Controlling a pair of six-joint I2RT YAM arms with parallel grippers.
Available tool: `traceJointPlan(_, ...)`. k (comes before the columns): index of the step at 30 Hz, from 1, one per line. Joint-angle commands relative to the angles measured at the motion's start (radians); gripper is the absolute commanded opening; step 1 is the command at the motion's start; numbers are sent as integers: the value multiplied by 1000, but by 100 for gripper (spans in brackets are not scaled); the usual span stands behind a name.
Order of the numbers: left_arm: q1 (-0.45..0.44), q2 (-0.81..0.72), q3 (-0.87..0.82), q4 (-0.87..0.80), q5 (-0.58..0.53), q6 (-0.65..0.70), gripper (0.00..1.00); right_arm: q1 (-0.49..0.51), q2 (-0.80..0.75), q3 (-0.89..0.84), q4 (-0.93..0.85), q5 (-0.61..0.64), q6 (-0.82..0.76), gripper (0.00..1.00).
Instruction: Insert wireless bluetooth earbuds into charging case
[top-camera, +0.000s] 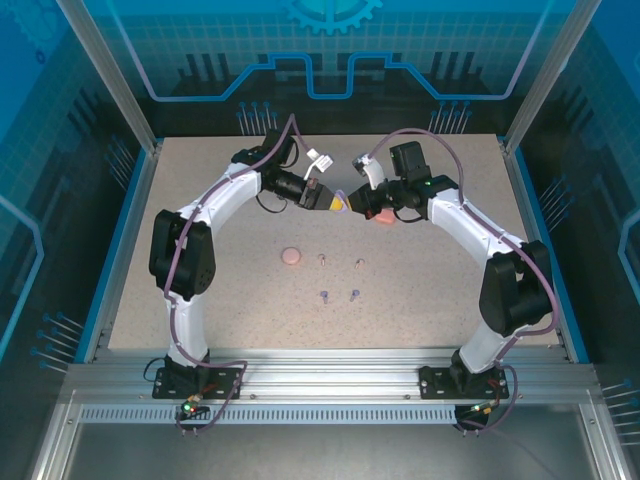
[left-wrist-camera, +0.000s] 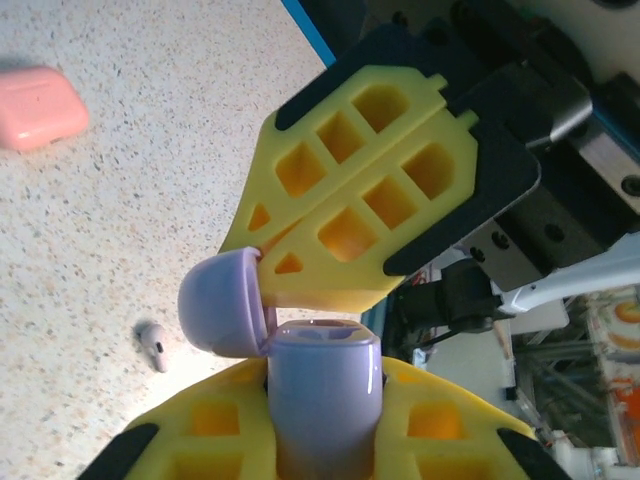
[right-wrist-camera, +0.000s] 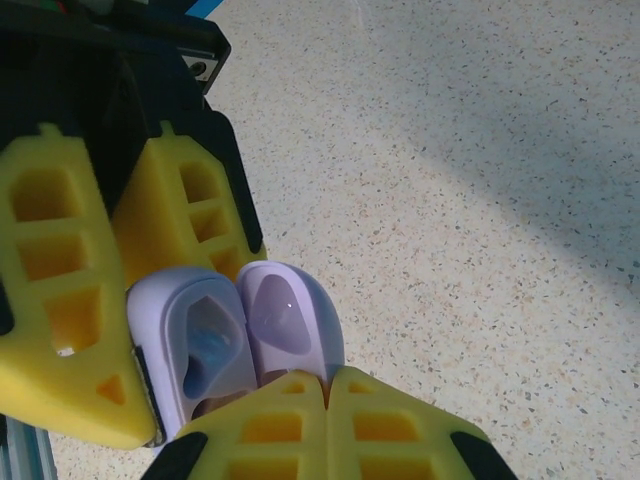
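Observation:
My left gripper (left-wrist-camera: 325, 372) is shut on the body of a purple charging case (left-wrist-camera: 325, 400), held upright above the table with its lid (left-wrist-camera: 222, 315) swung open to the left. Both earbud wells (right-wrist-camera: 205, 345) look empty. My right gripper (right-wrist-camera: 328, 378) is shut, its yellow fingertips (left-wrist-camera: 290, 262) pressed against the lid near the hinge. Both grippers meet mid-table, left (top-camera: 338, 204) and right (top-camera: 357, 200). Two purple earbuds (top-camera: 324, 296) (top-camera: 355, 295) lie on the table nearer the arm bases. Two pinkish earbuds (top-camera: 322, 259) (top-camera: 360, 262) lie just beyond them.
A coral case (top-camera: 381, 216) lies shut on the table under the right gripper and appears as the coral case (left-wrist-camera: 35, 108) in the left wrist view. A pale pink case (top-camera: 291, 257) sits left of the earbuds. One pale earbud (left-wrist-camera: 155, 345) lies below the held case.

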Motion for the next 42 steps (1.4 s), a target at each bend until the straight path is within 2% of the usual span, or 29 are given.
traceJointPlan(1, -6, 19, 23, -6, 12, 13, 6, 1, -2, 48, 0, -27, 6, 0)
traceJointPlan(3, -6, 14, 20, -6, 14, 14, 0, -2, -5, 54, 0, -18, 11, 0)
traceJointPlan(5, -5, 9, 14, -4, 13, 15, 0, -7, -8, 65, -2, 5, 28, 3)
traceJointPlan(7, -4, -3, 2, 11, 12, 11, 0, -16, -13, 71, 1, 34, 52, 11)
traceJointPlan(10, 1, -44, -48, 75, -5, -16, 0, -39, -27, 83, -8, 111, 110, 34)
traceJointPlan(11, 5, -68, -78, 116, -10, -35, 0, -52, -40, 79, -2, 114, 135, 39)
traceJointPlan(17, 40, -221, -284, 367, -39, -144, 0, -126, -166, -7, 91, 17, 280, 56)
traceJointPlan(21, 45, -338, -426, 524, -76, -205, 0, -123, -232, -25, 53, 35, 370, 58)
traceJointPlan(24, 45, -428, -532, 668, -123, -263, 0, -98, -272, -40, -31, 111, 411, 58)
traceJointPlan(29, 46, -594, -722, 959, -292, -374, 0, -9, -324, -97, -164, 277, 493, 59)
traceJointPlan(34, 43, -742, -929, 1277, -550, -451, 0, 126, -335, -202, -219, 412, 595, 59)
traceJointPlan(37, 36, -794, -989, 1372, -661, -449, 0, 227, -305, -269, -205, 472, 656, 59)
traceJointPlan(42, 7, -845, -1039, 1462, -772, -386, 0, 382, -187, -298, -198, 560, 717, 58)
